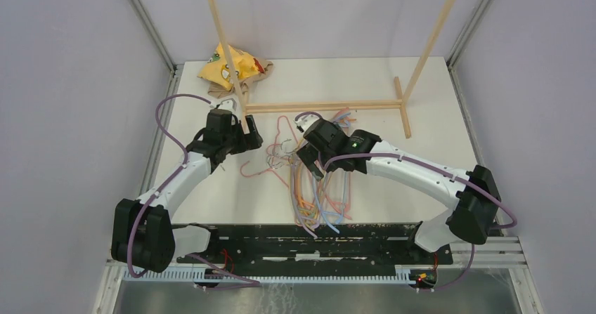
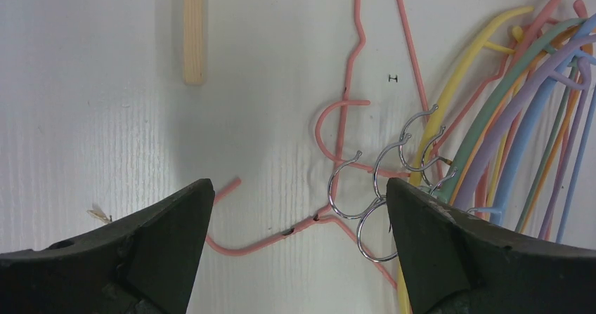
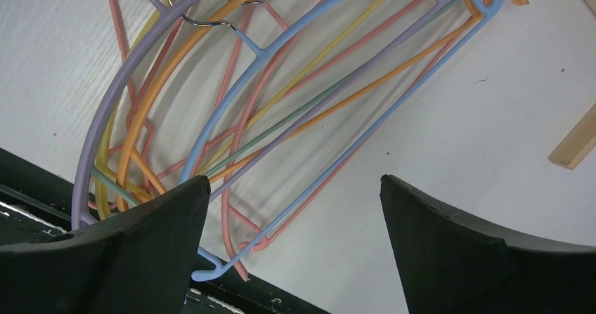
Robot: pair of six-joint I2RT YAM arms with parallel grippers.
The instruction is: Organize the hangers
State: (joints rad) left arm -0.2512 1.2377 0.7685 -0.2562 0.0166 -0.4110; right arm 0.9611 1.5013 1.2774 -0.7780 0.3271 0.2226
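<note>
A tangled pile of hangers (image 1: 320,194) in pink, orange, yellow, blue, lavender and green lies flat on the white table, near the middle front. My left gripper (image 1: 249,135) is open and empty just left of the pile. In the left wrist view it (image 2: 299,194) hangs above a bent pink hanger wire (image 2: 260,247) and several metal hooks (image 2: 329,191). My right gripper (image 1: 309,163) is open and empty over the pile. In the right wrist view it (image 3: 295,187) is above the tangled hangers, near a blue hanger's end (image 3: 204,274).
The light wooden rack frame (image 1: 323,106) stands at the back, its foot close to my left gripper and visible in the left wrist view (image 2: 193,29). A yellow bag (image 1: 228,64) lies at the back left. The black base plate (image 1: 295,240) runs along the front edge.
</note>
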